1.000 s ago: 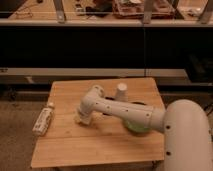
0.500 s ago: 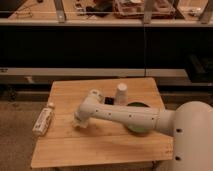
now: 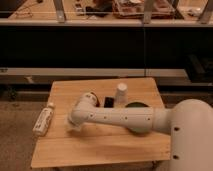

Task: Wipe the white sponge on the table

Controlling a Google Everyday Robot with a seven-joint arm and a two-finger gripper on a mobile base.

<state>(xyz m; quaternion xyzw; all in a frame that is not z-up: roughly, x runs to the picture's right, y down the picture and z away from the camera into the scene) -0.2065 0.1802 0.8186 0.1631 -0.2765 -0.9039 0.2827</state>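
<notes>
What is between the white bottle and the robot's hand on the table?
Only bare table wood shows in the camera view between the bottle at the left edge and the gripper, which is just above the table top.

— What sits where on the small square plank-topped wooden table [image 3: 100, 145]?
— The long white labelled bottle [image 3: 43, 120] lies at its left edge. The tool [image 3: 74, 123] is in the air just right of that bottle. The white upright cup [image 3: 121, 94] stands behind, the dark round bowl [image 3: 136, 106] right of it.

Table [image 3: 100, 145]: light wood planks. Gripper [image 3: 74, 125], at left-centre of table: white. Bottle [image 3: 43, 121]: white, labelled. Cup [image 3: 121, 94]: white. Dish [image 3: 136, 106]: dark green.
</notes>
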